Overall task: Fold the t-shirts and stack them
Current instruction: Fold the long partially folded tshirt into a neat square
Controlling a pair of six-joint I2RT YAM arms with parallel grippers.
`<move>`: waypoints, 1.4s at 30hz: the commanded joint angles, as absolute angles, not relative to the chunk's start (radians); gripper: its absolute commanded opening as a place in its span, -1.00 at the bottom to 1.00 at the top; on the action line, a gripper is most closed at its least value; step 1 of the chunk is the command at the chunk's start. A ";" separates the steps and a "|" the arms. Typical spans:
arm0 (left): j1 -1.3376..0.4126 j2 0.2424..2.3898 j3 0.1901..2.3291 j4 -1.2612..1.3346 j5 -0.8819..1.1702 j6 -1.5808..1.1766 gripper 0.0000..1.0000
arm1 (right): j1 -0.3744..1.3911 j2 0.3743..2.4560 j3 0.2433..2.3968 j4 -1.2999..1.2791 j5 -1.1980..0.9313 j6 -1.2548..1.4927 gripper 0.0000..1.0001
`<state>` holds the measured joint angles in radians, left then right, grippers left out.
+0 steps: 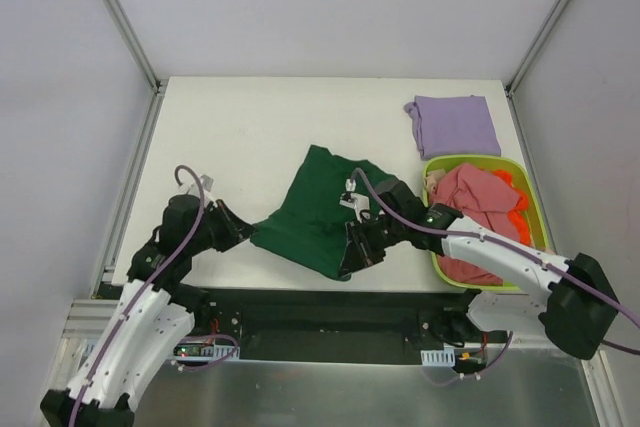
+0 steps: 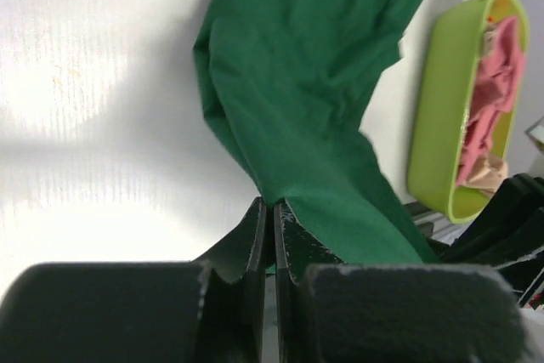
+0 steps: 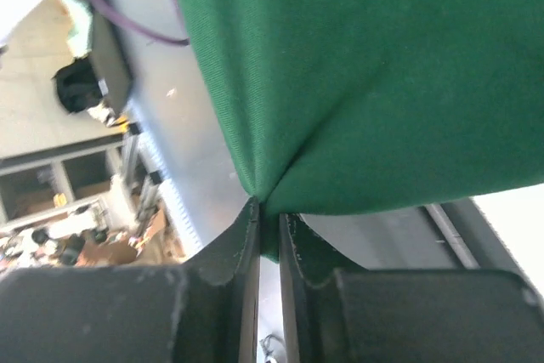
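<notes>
Cloth of dark green t-shirt (image 1: 315,197) vanishes inside the clamped left gripper (image 2: 274,207) and right gripper (image 3: 268,210).

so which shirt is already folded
The lilac-purple shirt, folded beyond the basket; the dark green shirt is loose mid-table, the pinkish-red shirt is heaped in the basket.

The green shirt (image 1: 318,209) is matt woven cloth, creased. The basket (image 2: 435,125) is smooth, glossy plastic. The desk (image 1: 240,132) looks matt white. The fingers (image 2: 253,244) are dull black, rough-edged.
</notes>
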<state>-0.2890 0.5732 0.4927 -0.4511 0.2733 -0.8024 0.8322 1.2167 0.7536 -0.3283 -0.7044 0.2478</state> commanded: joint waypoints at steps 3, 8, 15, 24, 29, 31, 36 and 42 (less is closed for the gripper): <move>-0.285 0.462 0.639 -0.655 0.100 -0.795 -1.00 | 0.880 1.098 0.784 -0.351 -0.940 0.400 -0.81; -0.285 0.527 0.719 -0.663 0.045 -0.790 -1.00 | 0.879 1.074 0.788 -0.330 -0.933 0.417 -0.81; -0.285 0.695 0.785 -0.577 0.048 -0.781 -1.00 | 0.798 1.095 0.782 -0.328 -0.922 0.393 -0.84; -0.285 0.926 0.916 -0.427 0.127 -0.724 -1.00 | 0.615 1.097 0.778 -0.298 -0.920 0.313 -0.85; -0.287 1.077 0.986 -0.359 0.182 -0.718 -1.00 | 0.528 1.155 0.799 -0.296 -0.905 0.287 -0.87; -0.287 1.132 1.014 -0.335 0.176 -0.719 -1.00 | 0.493 1.175 0.810 -0.296 -0.888 0.276 -0.86; -0.288 1.270 1.103 -0.308 0.186 -0.712 -1.00 | 0.411 1.247 0.847 -0.288 -0.879 0.259 -0.88; -0.290 1.445 1.207 -0.293 0.198 -0.700 -1.00 | 0.335 1.325 0.864 -0.262 -0.905 0.249 -0.88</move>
